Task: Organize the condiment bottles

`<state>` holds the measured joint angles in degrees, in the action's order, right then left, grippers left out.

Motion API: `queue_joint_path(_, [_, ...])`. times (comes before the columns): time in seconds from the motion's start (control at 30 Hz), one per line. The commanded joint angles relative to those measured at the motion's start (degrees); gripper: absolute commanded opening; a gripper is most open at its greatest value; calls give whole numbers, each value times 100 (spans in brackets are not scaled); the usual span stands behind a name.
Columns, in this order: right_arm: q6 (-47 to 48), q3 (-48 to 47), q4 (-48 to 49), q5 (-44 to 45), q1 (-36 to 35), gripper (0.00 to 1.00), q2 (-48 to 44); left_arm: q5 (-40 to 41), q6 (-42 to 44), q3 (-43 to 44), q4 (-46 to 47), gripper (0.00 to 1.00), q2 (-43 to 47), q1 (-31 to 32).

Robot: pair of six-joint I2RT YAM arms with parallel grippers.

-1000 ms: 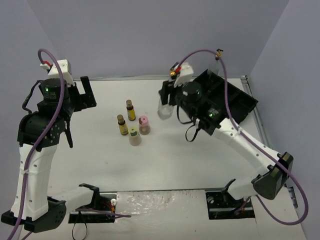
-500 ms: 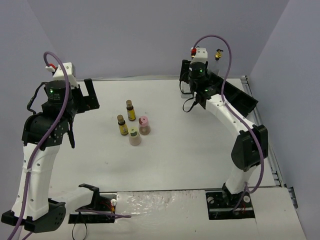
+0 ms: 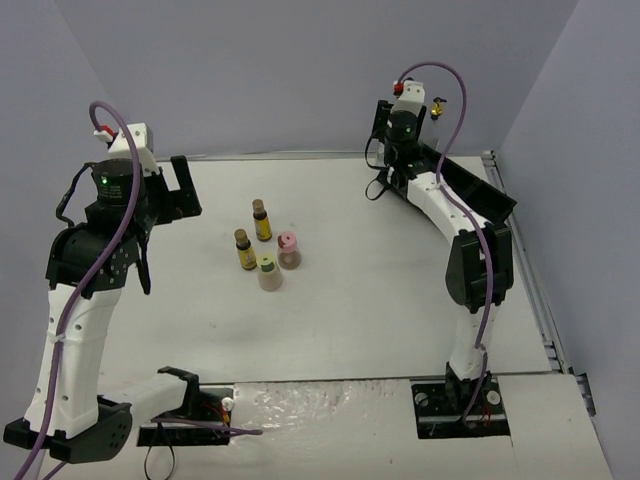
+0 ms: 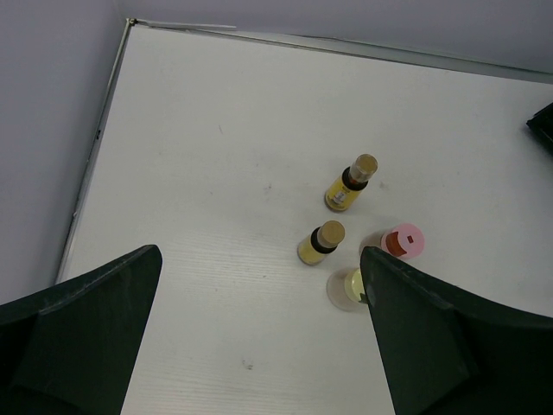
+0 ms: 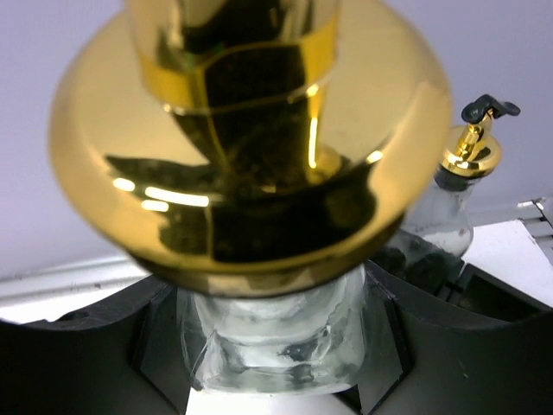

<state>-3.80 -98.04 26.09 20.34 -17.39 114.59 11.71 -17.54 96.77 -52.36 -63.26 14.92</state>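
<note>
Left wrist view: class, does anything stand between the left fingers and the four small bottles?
Nothing visible does. Only table lies between the open left fingers and the far amber bottle, the near amber bottle, the pink-capped bottle and the cream-capped bottle.

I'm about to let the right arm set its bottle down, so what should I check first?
1. Right jaws clamped on the spouted bottle: ok.
2. Second spouted bottle upright in the black tray: ok.
3. Free tray compartment under the spouted bottle: cannot tell.
4. Left jaws open and empty: ok.
5. Amber bottles, pink-capped bottle and cream-capped bottle upright on the table: ok.
</note>
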Motion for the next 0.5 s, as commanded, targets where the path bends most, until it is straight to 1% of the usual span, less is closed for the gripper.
queue_joint_path(0.0, [97, -582, 1504, 178, 221, 0, 56, -59, 10, 148, 376, 97, -11, -59])
queue_joint_path(0.27, [-122, -502, 1904, 77, 615, 0, 344, -93, 23, 112, 416, 97, -79, -59])
queue_joint_path(0.47, [-306, -255, 2076, -25, 827, 0, 434, -143, -13, 9, 525, 97, -126, -59])
